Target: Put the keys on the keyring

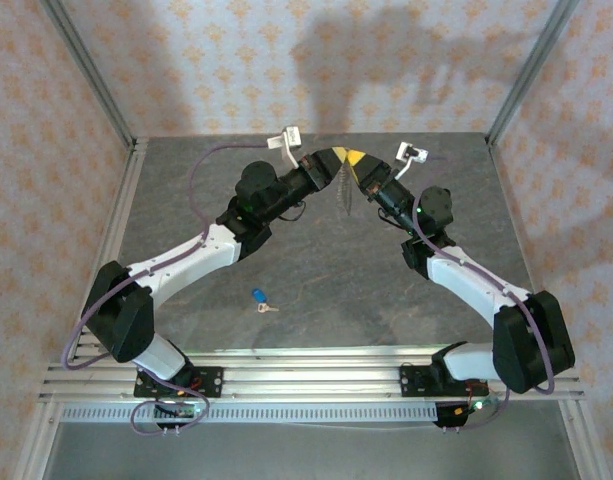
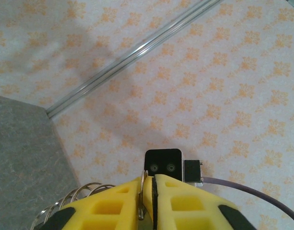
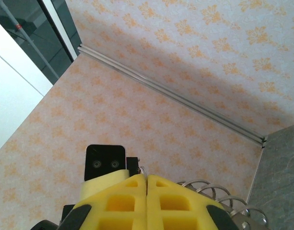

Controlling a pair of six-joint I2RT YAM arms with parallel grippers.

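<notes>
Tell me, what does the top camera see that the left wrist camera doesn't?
Top camera's extras: the blue key lying on the grey table near the arm bases, and the right claw meeting the left claw. Left wrist camera's extras: a close look at a thin wire of the keyring pinched between the yellow fingers, with a small black box just ahead. Both share the left claw, the springy wire keyring and some grey table.

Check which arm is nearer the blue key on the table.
Left. The left arm passes just left of the key; the right arm sits farther off on its other side.
</notes>
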